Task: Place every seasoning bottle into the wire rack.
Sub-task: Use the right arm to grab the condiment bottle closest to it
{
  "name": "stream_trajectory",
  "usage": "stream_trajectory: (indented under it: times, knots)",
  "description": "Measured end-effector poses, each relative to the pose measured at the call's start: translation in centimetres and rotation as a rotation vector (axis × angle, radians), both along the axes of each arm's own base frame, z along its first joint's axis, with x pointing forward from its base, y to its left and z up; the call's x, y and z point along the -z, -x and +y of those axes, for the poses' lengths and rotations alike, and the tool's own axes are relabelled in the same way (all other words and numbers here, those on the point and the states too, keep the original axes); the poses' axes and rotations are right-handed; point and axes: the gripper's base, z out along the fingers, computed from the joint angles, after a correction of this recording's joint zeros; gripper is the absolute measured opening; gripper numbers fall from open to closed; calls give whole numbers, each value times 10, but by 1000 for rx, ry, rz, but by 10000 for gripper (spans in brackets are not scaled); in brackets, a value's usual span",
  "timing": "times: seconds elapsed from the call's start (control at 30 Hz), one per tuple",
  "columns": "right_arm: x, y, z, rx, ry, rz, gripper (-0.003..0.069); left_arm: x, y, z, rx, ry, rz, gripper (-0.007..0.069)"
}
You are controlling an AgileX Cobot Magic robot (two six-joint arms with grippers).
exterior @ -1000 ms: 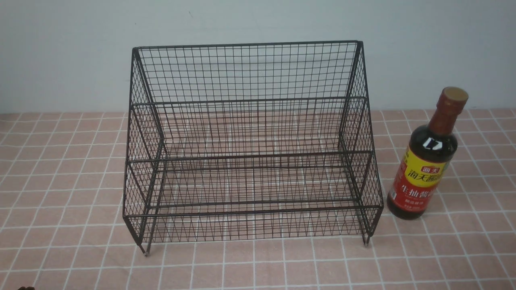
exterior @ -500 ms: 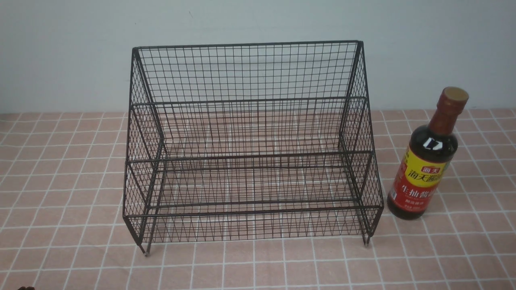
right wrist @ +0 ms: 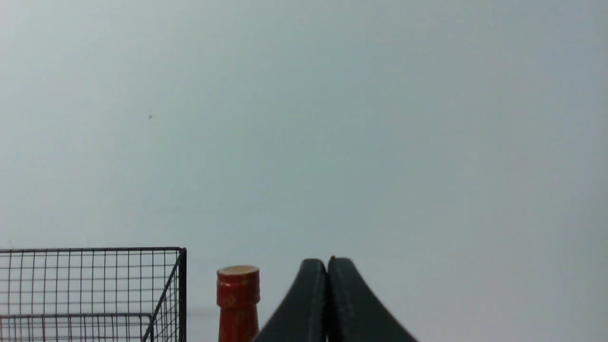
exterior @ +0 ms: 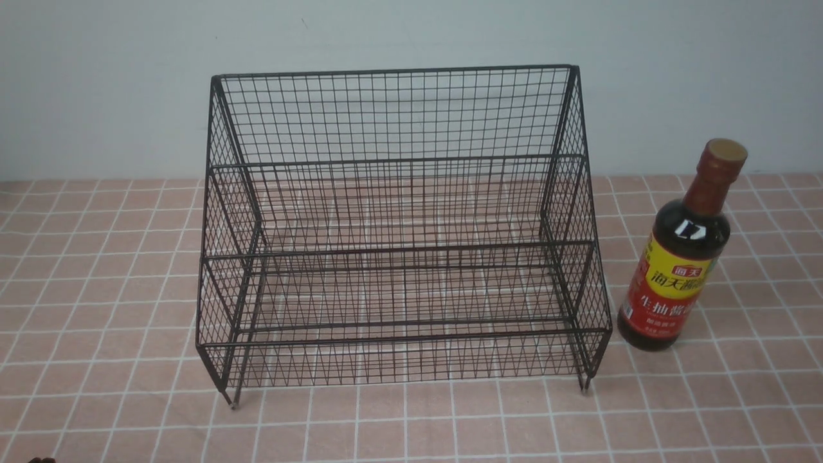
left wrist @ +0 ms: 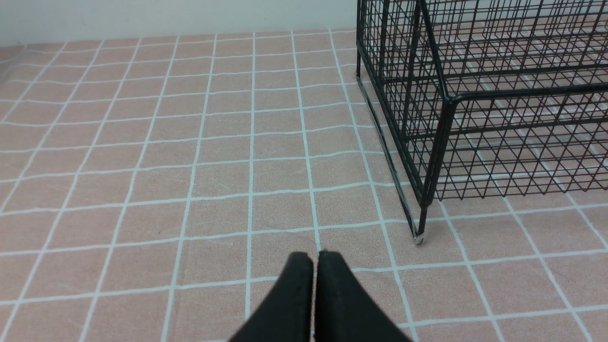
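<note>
A dark seasoning bottle [exterior: 675,257] stands upright on a pink tiled tablecloth [exterior: 96,289], long axis vertical, tan cap pointing up and red-and-yellow label facing the front camera. It sits outside the black wire rack [exterior: 398,225], just beside the right side of its 3 stepped tiers. The left gripper [left wrist: 315,259], fingers pressed together, hovers over the cloth near the rack's front left leg. The right gripper [right wrist: 327,266], likewise closed on nothing, is held at cap height, facing the pale wall [exterior: 96,96]
</note>
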Motion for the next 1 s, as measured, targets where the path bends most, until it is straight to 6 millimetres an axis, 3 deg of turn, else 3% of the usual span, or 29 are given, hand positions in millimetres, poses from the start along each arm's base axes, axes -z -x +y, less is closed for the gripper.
stream_trajectory:
  times: [0.2, 0.33, 0.5, 0.6, 0.77, 0.83, 1.0]
  knots:
    - [-1, 1, 0, 0, 2, -17, -14, 0, 0, 0, 0, 0, 0, -7]
    - [-3, 2, -1, -38, -102, -43, -14, 0, 0, 0, 0, 0, 0, -7]
    - [-20, 9, -1, -104, -203, -211, -14, 0, 0, 0, 0, 0, 0, -7]
    - [-36, 4, -1, -103, -206, -179, -14, 0, 0, 0, 0, 0, 0, -7]
    - [-68, -17, 1, -83, -137, -39, -14, 0, 0, 0, 0, 0, 0, -7]
    - [-77, -37, 2, -81, -101, 54, -14, 0, 0, 0, 0, 0, 0, -7]
    - [-79, -74, 5, -107, -83, 204, -9, 0, 0, 0, 0, 0, 0, -7]
